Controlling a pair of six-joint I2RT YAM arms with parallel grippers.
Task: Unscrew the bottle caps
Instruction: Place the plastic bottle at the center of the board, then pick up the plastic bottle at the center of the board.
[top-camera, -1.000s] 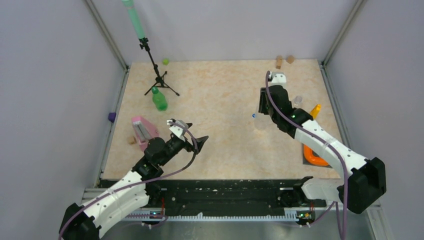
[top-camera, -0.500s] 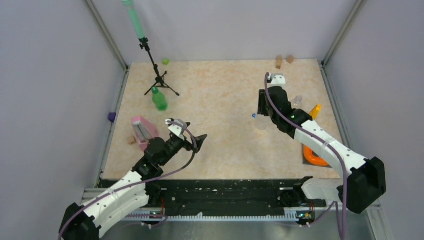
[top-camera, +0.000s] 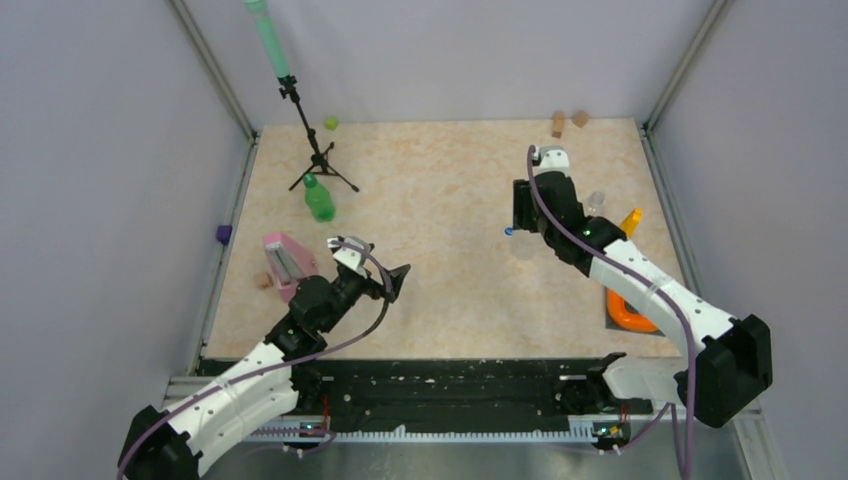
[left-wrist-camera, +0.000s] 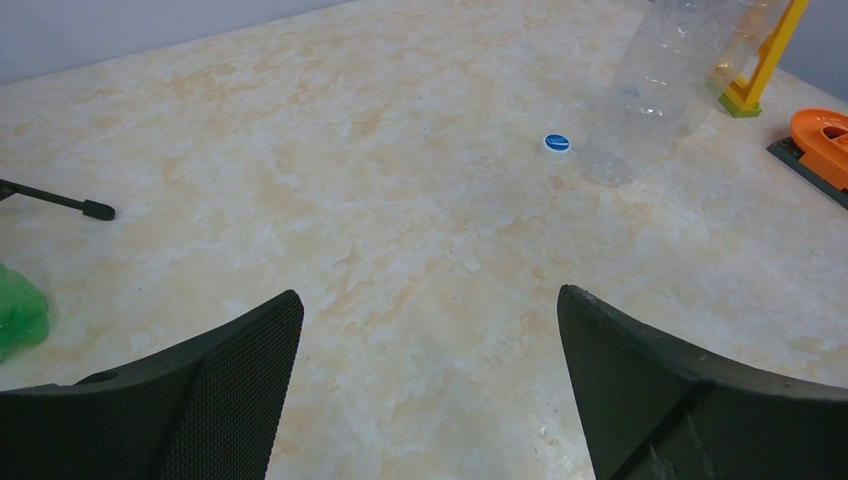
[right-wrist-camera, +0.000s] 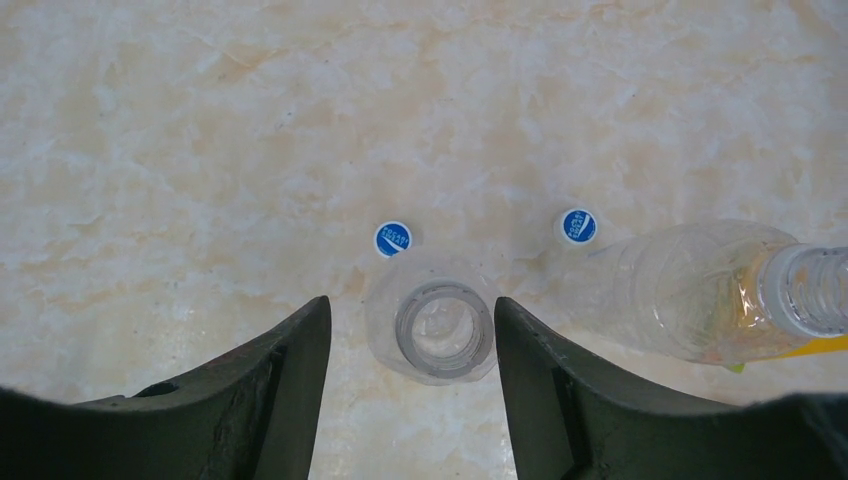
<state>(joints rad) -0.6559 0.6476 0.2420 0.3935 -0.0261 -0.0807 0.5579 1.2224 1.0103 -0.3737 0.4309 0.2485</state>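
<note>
A clear bottle (right-wrist-camera: 444, 328) stands upright under my right gripper (right-wrist-camera: 410, 305), its neck uncapped. That gripper is open, one jaw on each side above the neck, holding nothing. Two blue caps (right-wrist-camera: 393, 238) (right-wrist-camera: 577, 225) lie on the table beside the bottle. A second clear bottle (right-wrist-camera: 700, 290), also uncapped, is to its right. The top view shows the right gripper (top-camera: 519, 218) near one blue cap (top-camera: 508, 231). The green bottle (top-camera: 319, 200) with its dark green cap (top-camera: 310, 180) stands at far left. My left gripper (left-wrist-camera: 428, 295) is open and empty, well above bare table at near left (top-camera: 396, 281).
A black tripod (top-camera: 318, 160) holding a green tube stands behind the green bottle. A pink object (top-camera: 283, 258) lies beside the left arm. A yellow block (top-camera: 630, 221) and an orange piece (top-camera: 630, 310) sit at right. Brown blocks (top-camera: 558, 124) and a lime-green lump (top-camera: 331, 124) are at the back.
The right gripper's jaws have spread apart over the clear bottle and the arm has shifted slightly. The left gripper has shifted a little.
</note>
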